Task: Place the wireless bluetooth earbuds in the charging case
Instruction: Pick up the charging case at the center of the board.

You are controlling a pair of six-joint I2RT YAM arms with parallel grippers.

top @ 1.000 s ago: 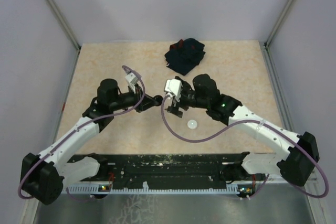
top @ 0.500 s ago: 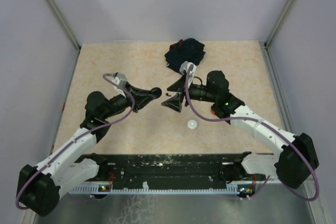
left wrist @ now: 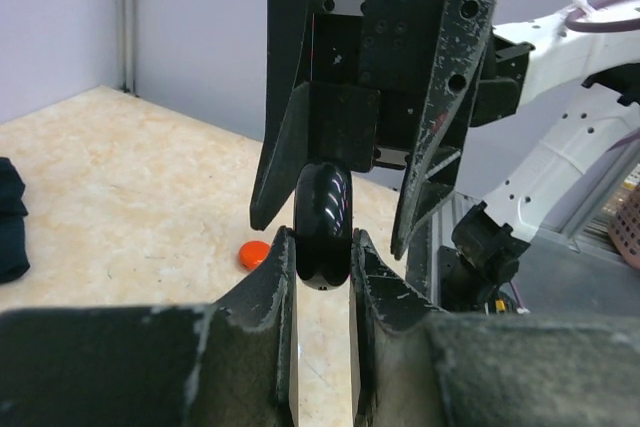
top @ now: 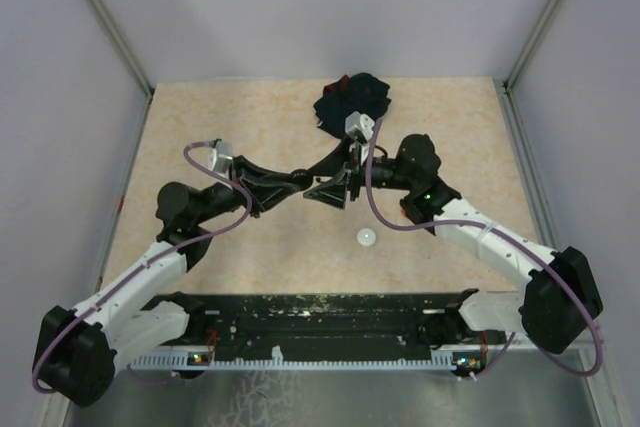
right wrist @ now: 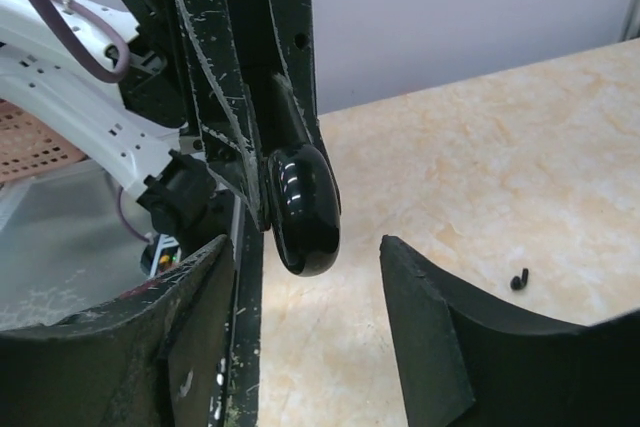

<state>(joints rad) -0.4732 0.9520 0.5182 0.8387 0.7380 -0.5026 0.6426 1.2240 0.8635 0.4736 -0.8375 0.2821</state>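
My left gripper (left wrist: 322, 247) is shut on a glossy black round case (left wrist: 322, 209), held on edge above the table mid-air (top: 300, 178). My right gripper (right wrist: 305, 247) is open and faces it head-on, level with it. Its fingers (left wrist: 440, 127) stand either side of the case's far end, and no contact shows. The case hangs just past the right fingertips in the right wrist view (right wrist: 302, 202). A tiny black earbud (right wrist: 518, 280) lies on the table. No other earbud shows.
A white puck (top: 367, 237) lies on the table below the grippers. An orange-red puck (left wrist: 255, 254) lies beyond the left fingers. A dark navy cloth (top: 352, 102) is bunched at the back. The tan tabletop (top: 200, 127) has walls on three sides.
Both wrists have swung from slanting down to about level, facing each other. The right gripper has partly closed around the black case, which stays in the left gripper.
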